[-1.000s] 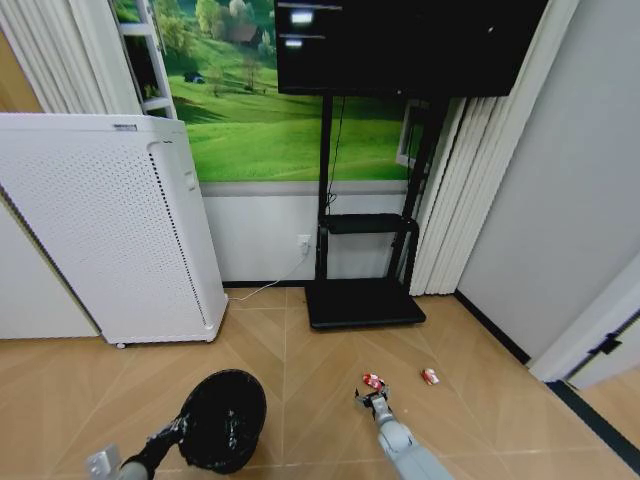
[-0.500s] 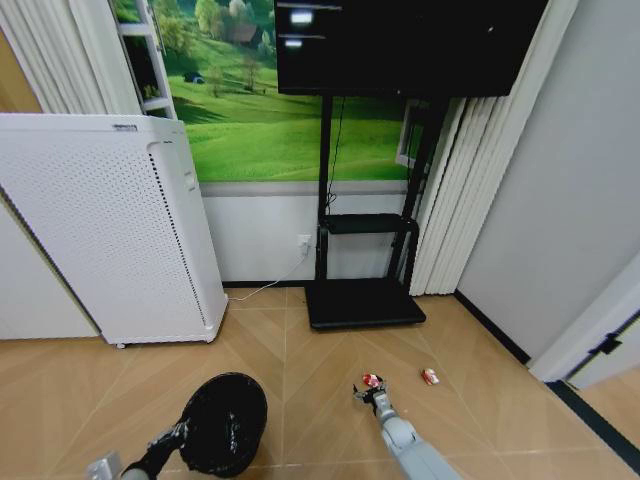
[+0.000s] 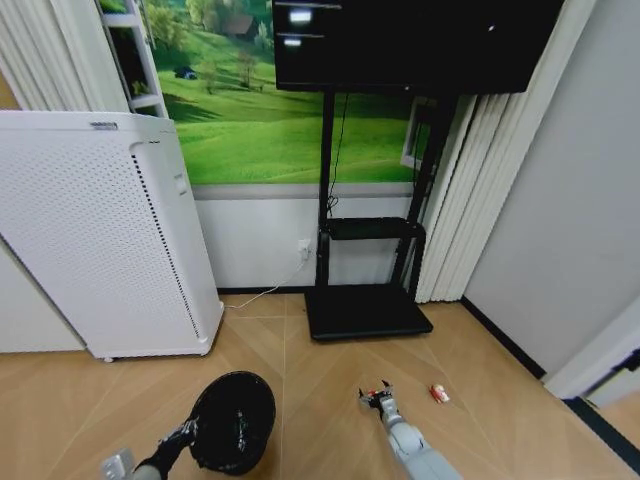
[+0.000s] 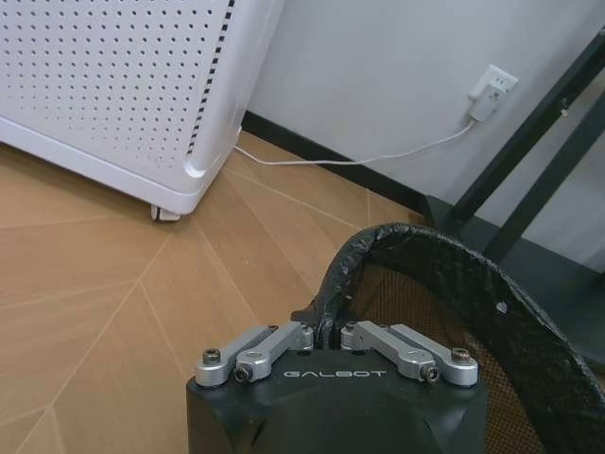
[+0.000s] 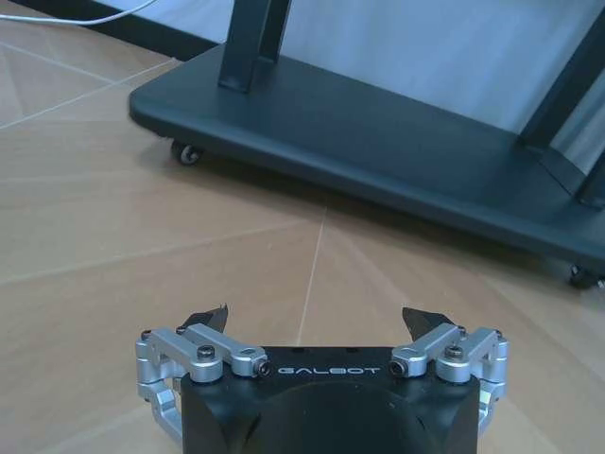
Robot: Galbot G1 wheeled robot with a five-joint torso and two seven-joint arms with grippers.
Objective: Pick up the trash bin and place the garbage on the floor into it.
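L gripper (image 4: 326, 333) clamped on rim of trash bin (image 3: 234, 435), bin low-left by white perforated appliance (image 3: 100, 240) | R gripper (image 5: 317, 322) jaws spread wide, empty, just above wood floor (image 3: 320, 400) near black TV stand base (image 3: 367, 312) | garbage: red-white wrapper (image 3: 438, 393) on floor right of R gripper; poss. 2nd red piece at its fingertips, too small to confirm

The bin (image 3: 235, 420) is black mesh, the appliance (image 3: 95, 235) white with dotted perforations, the floor (image 3: 320, 375) tan herringbone wood, the wrapper (image 3: 438, 393) red and white.
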